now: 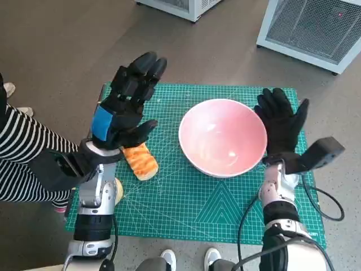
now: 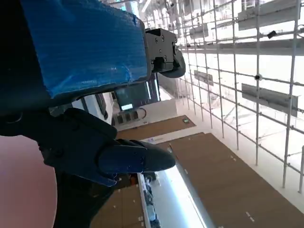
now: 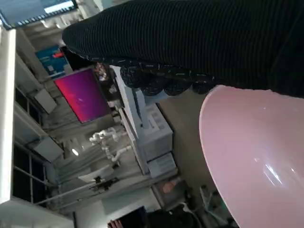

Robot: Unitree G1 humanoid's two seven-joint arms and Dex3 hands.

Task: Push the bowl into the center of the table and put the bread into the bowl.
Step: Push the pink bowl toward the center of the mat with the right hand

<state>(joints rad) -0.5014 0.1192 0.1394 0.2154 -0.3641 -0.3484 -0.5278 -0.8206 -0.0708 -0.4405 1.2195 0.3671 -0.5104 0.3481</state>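
Pink bowl [image 1: 223, 137] sits mid-mat with the gloved right hand [image 1: 281, 125] flat at its three o'clock rim, fingers spread, while the left hand [image 1: 125, 108] hovers wide open, empty, above the bread [image 1: 141, 161] at the bowl's nine o'clock.

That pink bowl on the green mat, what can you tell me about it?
The bowl is round, pale pink and glossy, with light glinting inside; it looks empty. It stands upright on the green mat, a little right of the middle. The right hand is up against its right rim. The bread lies apart, to its left.
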